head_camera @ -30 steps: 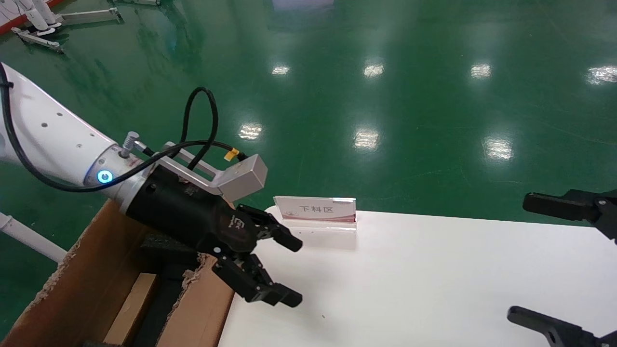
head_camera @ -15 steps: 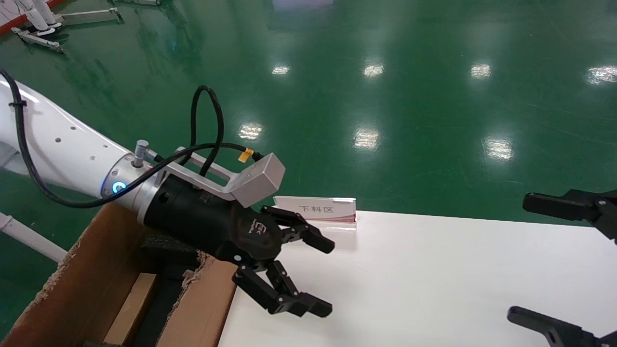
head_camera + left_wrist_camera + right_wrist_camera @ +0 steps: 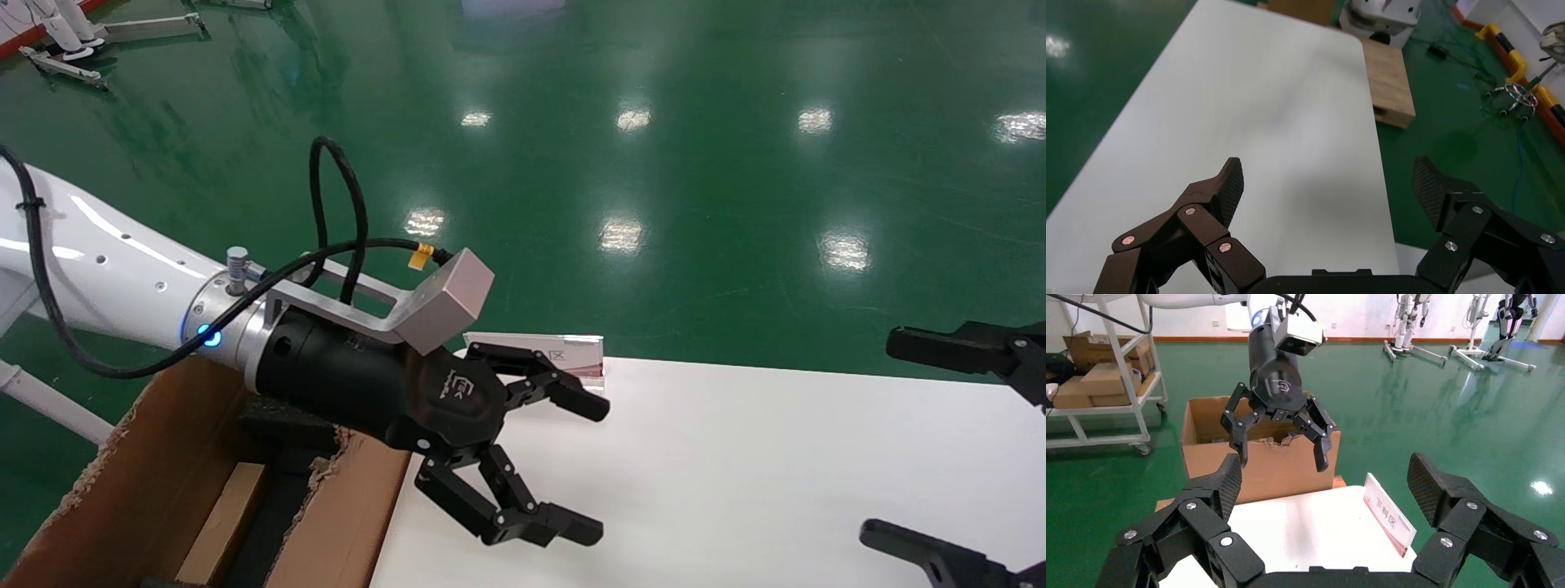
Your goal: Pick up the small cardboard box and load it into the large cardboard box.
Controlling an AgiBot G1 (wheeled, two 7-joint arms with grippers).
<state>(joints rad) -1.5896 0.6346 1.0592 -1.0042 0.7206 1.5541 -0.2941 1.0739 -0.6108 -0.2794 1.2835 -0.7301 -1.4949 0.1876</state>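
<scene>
The large cardboard box (image 3: 147, 474) stands at the table's left end, with ragged edges and black foam inside; it also shows in the right wrist view (image 3: 1260, 465). A smooth brown face, apparently the small cardboard box (image 3: 222, 523), lies inside it between the foam. My left gripper (image 3: 595, 469) is open and empty, just past the box's torn wall and above the white table (image 3: 735, 474). In the left wrist view (image 3: 1329, 184) only bare table lies between its fingers. My right gripper (image 3: 887, 437) is open and empty at the table's right side, and its wrist view (image 3: 1324, 478) faces the box.
A clear stand-up sign (image 3: 572, 359) with printed characters stands on the table's far edge, partly behind my left gripper's upper finger. A wooden pallet (image 3: 1392, 79) lies beyond the table's far end. A shelf cart with cartons (image 3: 1101, 380) stands behind the large box. Green floor surrounds the table.
My left gripper has moved right, away from the large box and out over the table, staying open and empty. My right gripper has not moved.
</scene>
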